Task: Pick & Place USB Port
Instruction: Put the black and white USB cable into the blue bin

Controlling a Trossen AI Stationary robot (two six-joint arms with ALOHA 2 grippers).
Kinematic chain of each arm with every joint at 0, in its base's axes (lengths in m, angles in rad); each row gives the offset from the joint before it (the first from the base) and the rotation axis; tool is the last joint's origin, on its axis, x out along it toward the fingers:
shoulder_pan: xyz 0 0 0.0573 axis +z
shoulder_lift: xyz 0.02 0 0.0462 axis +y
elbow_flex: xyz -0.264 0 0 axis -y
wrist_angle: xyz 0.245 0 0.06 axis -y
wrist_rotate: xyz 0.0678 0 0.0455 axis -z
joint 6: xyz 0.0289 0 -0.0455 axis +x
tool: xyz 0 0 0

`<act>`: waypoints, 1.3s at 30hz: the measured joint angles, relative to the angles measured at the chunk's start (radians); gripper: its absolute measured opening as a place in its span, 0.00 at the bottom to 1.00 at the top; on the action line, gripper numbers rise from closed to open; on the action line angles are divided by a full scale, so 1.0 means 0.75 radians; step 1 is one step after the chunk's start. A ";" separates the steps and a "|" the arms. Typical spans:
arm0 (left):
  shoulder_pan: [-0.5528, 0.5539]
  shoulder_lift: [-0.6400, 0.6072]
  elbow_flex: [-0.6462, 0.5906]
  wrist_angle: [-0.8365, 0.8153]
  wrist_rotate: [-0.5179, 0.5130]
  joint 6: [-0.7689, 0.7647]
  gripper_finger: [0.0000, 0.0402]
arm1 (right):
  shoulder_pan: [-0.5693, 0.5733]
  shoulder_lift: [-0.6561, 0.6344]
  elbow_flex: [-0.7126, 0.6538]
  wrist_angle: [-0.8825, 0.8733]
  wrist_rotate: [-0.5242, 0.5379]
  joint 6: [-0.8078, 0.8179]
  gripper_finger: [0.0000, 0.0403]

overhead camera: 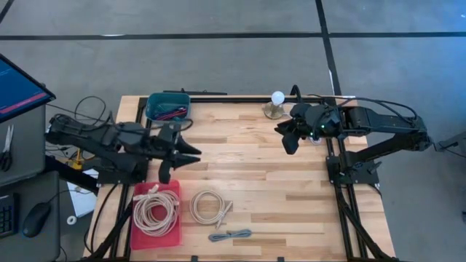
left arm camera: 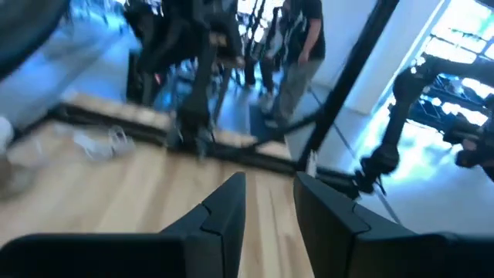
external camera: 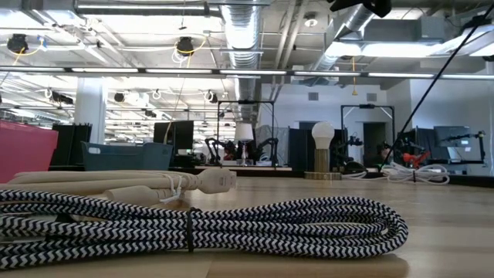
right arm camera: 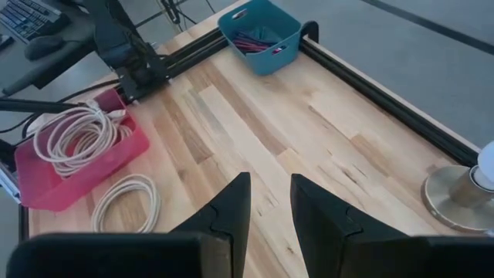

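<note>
From above we are looking at the wooden table [overhead camera: 255,175] with both arms hanging over it. The left gripper [overhead camera: 173,161] is hovering above the table's left half, just beyond the red tray [overhead camera: 175,234]; in its own wrist view the two fingers [left arm camera: 224,212] are standing slightly apart with nothing between them. The right gripper [overhead camera: 289,138] is hanging over the right half, near the lamp [overhead camera: 276,106], and its wrist view is showing its fingers [right arm camera: 231,205] likewise parted and empty.

In the red tray a cream cable coil [overhead camera: 155,209] is lying. Beside the tray, on the bare wood, a second cream coil [overhead camera: 210,206] is resting, and nearer the front edge a small grey braided cable [overhead camera: 230,235] is lying apart from it. At the back left the teal bin [overhead camera: 167,106] is holding some dark and pink items.

The low view is giving us what the overhead one cannot: the braided cable [external camera: 231,224] up close, black and white, bound with a tie, with a cream plug end [external camera: 216,181] behind it. The right wrist view is catching the tray [right arm camera: 131,150], its coil [right arm camera: 77,135], the loose coil [right arm camera: 127,202] and the bin [right arm camera: 289,35] together. The left wrist view alone is showing people standing beyond the table.
</note>
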 joint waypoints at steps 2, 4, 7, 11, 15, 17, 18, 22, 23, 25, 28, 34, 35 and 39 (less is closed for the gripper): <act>0.018 0.001 0.000 0.024 -0.007 0.032 0.27 | 0.000 0.000 0.000 0.002 0.000 0.001 0.22; 0.032 0.007 0.000 0.030 -0.008 0.033 0.27 | 0.000 0.001 0.000 0.005 0.000 0.001 0.22; 0.039 0.009 0.000 0.030 -0.007 0.033 0.27 | 0.000 0.000 0.000 0.005 0.000 0.001 0.22; 0.039 0.005 0.000 0.032 -0.007 0.033 0.27 | 0.000 0.001 0.000 0.005 0.000 0.001 0.22; 0.039 0.003 0.000 0.036 -0.007 0.033 0.27 | 0.000 0.000 0.000 0.006 0.000 0.002 0.22; 0.039 0.003 0.000 0.039 -0.007 0.032 0.27 | 0.000 0.000 0.000 0.006 0.000 0.002 0.22; 0.039 0.003 0.000 0.043 -0.007 0.033 0.27 | 0.000 0.000 0.000 0.006 0.000 0.002 0.22; 0.039 0.005 0.000 0.057 -0.007 0.035 0.27 | 0.000 0.000 0.000 0.006 0.001 0.003 0.22; 0.039 0.005 0.000 0.068 -0.006 0.035 0.27 | 0.000 0.000 0.000 0.006 0.001 0.003 0.22; 0.039 0.005 0.000 0.080 -0.006 0.036 0.27 | 0.000 0.000 0.000 0.007 0.001 0.003 0.22; 0.039 0.005 0.000 0.102 -0.006 0.035 0.27 | -0.001 0.006 0.000 0.008 0.004 0.004 0.22; 0.039 0.005 0.000 0.124 -0.006 0.033 0.27 | 0.005 0.061 0.002 0.115 -0.400 -0.054 0.22; 0.039 0.005 0.000 0.124 -0.006 0.035 0.27 | 0.020 0.080 0.002 0.133 -0.483 -0.064 0.22; 0.039 0.005 0.000 0.123 -0.008 0.036 0.27 | 0.099 0.196 0.001 0.167 -0.631 -0.106 0.22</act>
